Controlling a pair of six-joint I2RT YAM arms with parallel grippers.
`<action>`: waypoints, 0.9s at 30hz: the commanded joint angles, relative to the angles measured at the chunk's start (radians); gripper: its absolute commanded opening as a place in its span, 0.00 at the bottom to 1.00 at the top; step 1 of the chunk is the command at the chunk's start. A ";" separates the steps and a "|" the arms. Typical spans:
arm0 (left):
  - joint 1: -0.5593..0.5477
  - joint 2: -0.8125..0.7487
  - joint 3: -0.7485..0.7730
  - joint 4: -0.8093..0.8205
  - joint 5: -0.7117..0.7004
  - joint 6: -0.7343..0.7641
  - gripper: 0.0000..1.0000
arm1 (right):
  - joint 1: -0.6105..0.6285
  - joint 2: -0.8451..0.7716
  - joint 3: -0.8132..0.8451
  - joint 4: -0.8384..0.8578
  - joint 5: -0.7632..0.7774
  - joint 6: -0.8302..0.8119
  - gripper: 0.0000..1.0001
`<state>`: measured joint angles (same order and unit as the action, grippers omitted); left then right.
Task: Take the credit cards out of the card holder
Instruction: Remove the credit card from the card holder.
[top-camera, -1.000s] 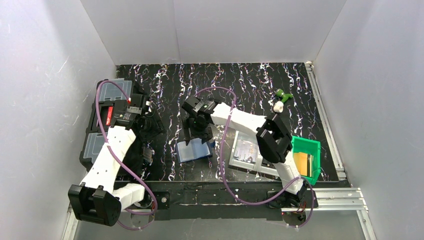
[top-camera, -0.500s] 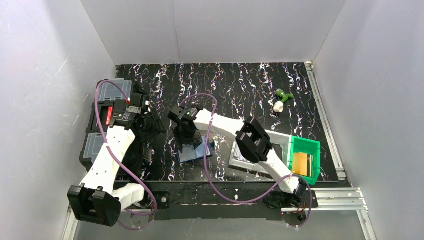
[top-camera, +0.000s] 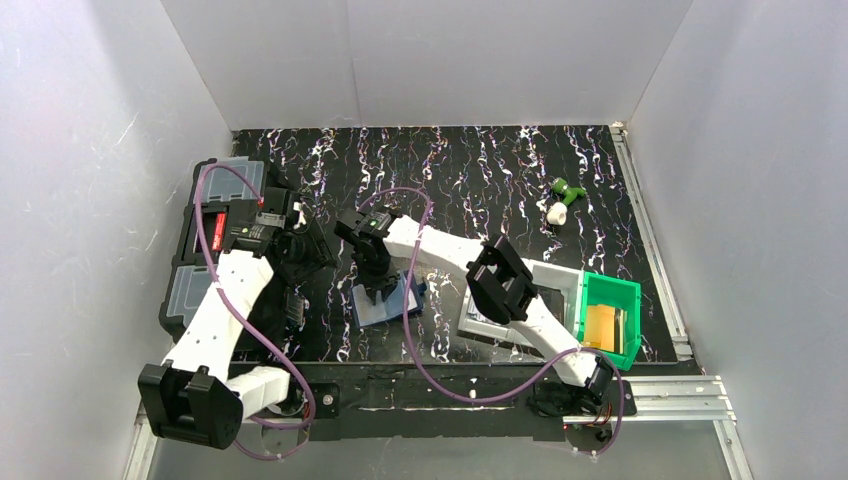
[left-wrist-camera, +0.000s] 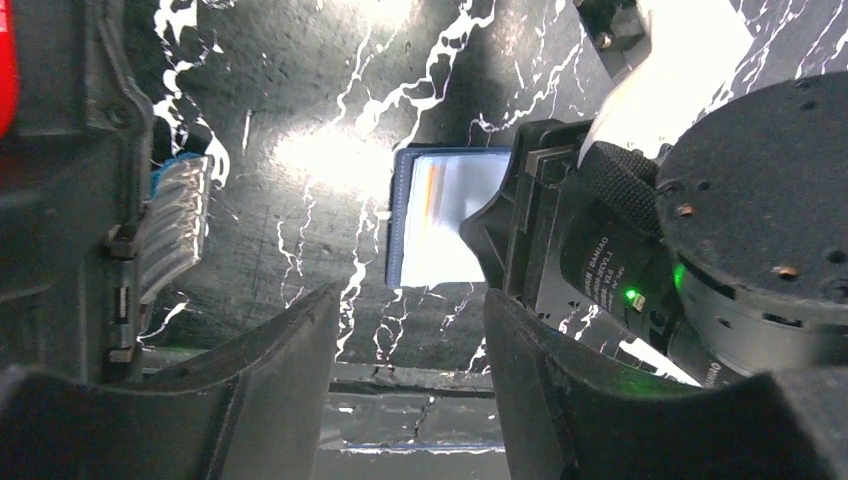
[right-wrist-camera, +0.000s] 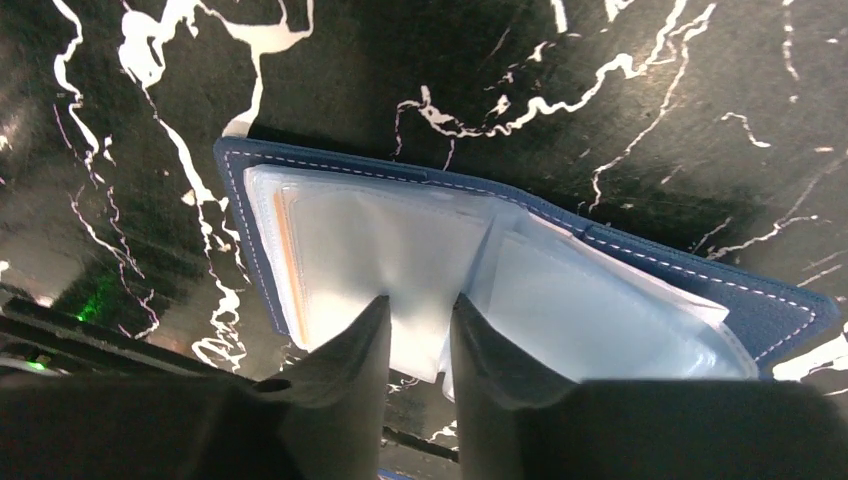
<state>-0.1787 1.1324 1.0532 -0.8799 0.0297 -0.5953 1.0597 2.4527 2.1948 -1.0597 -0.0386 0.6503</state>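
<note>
The navy blue card holder (top-camera: 392, 304) lies open on the black marbled table, its pale blue sleeves facing up. In the right wrist view (right-wrist-camera: 760, 310) its sleeves fan out, and an orange card edge (right-wrist-camera: 285, 262) shows in the left sleeve. My right gripper (top-camera: 378, 287) stands over it, jaws a narrow gap apart (right-wrist-camera: 420, 305), tips resting on the sleeves. My left gripper (top-camera: 303, 250) is open and empty (left-wrist-camera: 410, 390), hovering left of the holder (left-wrist-camera: 435, 225). A gold-tan card (top-camera: 603, 325) lies in the green bin.
A black toolbox (top-camera: 205, 262) stands at the left edge. A grey tray (top-camera: 555, 275) and a green bin (top-camera: 622, 292) sit at the right front. A small green and white object (top-camera: 562, 198) lies at the back right. The right arm's wrist (left-wrist-camera: 650, 250) is close to my left gripper.
My right gripper has swung left and come down onto the open card holder. My left gripper has shifted slightly right towards it.
</note>
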 joint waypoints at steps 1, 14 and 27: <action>0.004 0.013 -0.051 0.016 0.072 -0.005 0.53 | -0.007 0.074 -0.047 0.002 -0.042 -0.017 0.27; 0.002 0.150 -0.191 0.165 0.267 -0.008 0.40 | -0.092 -0.004 -0.251 0.154 -0.217 0.000 0.09; -0.059 0.310 -0.228 0.295 0.333 -0.033 0.39 | -0.121 -0.028 -0.330 0.217 -0.274 0.008 0.04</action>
<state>-0.2180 1.4311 0.8406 -0.6190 0.3272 -0.6124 0.9257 2.3745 1.9285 -0.8395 -0.4018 0.6790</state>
